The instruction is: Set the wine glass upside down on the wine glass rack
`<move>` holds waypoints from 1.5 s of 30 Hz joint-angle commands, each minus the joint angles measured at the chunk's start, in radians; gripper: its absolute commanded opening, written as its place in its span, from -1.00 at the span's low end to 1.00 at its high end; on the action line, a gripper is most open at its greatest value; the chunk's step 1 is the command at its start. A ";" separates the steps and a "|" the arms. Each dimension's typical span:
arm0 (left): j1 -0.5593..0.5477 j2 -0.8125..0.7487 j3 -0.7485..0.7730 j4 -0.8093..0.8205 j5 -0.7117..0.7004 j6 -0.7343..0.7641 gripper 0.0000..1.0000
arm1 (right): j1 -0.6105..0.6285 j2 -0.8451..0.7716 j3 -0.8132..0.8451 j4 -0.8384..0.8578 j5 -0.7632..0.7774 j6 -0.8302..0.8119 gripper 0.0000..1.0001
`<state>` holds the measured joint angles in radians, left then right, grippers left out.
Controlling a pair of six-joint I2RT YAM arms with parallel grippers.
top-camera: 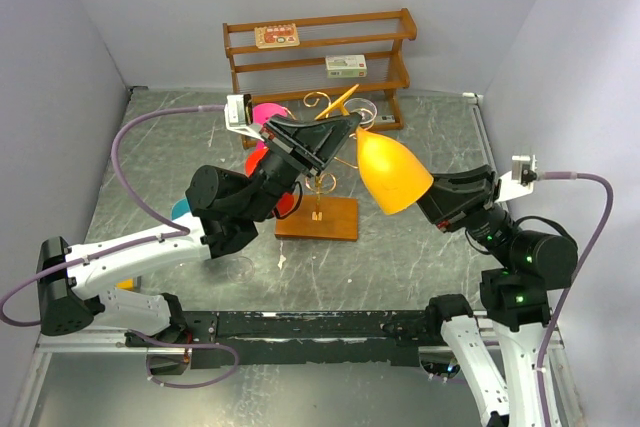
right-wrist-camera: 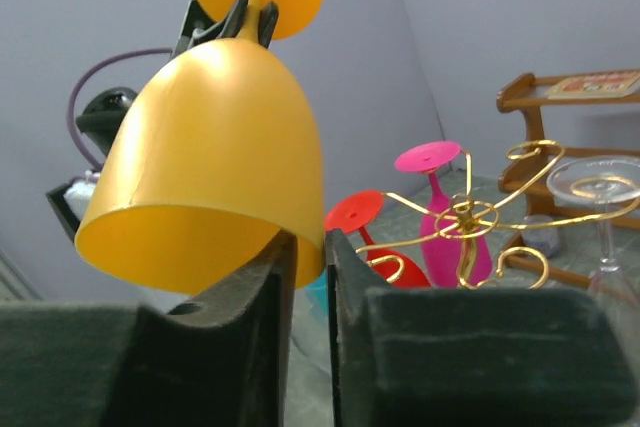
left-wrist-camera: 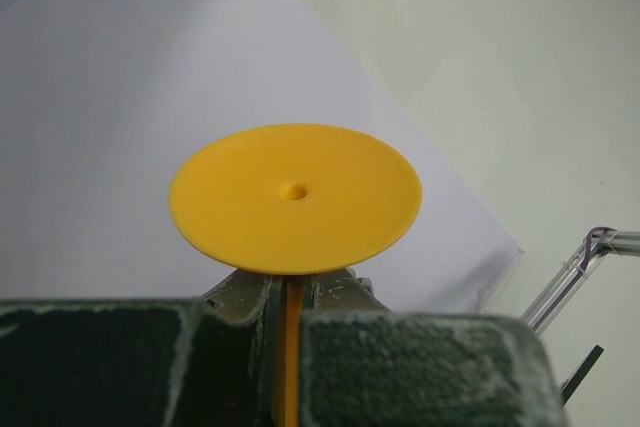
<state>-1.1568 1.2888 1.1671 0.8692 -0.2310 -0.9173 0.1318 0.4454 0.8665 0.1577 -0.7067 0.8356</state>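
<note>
The yellow wine glass [top-camera: 393, 172] hangs tilted in the air just right of the rack, bowl toward the lower right. My left gripper [top-camera: 338, 133] is shut on its stem just below the round foot [left-wrist-camera: 295, 197], with the stem pinched between the pads [left-wrist-camera: 288, 292]. My right gripper [top-camera: 428, 197] holds the bowl's rim [right-wrist-camera: 215, 167], one finger inside the bowl and one outside [right-wrist-camera: 308, 247]. The wine glass rack [top-camera: 320, 185], gold wire on a wooden base [top-camera: 335, 219], stands under the left gripper.
A pink glass [right-wrist-camera: 435, 207] and a red glass [right-wrist-camera: 355, 212] hang upside down on the rack's arms, with a clear glass [right-wrist-camera: 600, 187] on its far side. A teal glass [top-camera: 182, 209] shows behind my left arm. The wooden shelf [top-camera: 320, 52] lines the back wall.
</note>
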 commanded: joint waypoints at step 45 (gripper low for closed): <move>0.009 -0.062 -0.031 -0.431 0.587 0.910 -0.86 | 0.003 -0.012 0.411 -0.727 0.203 0.220 0.12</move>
<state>-1.1481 1.2213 1.1042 0.3744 0.3378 -0.0685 0.1322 0.4618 1.2808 -0.6285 -0.4946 0.9585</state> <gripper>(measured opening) 0.112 0.563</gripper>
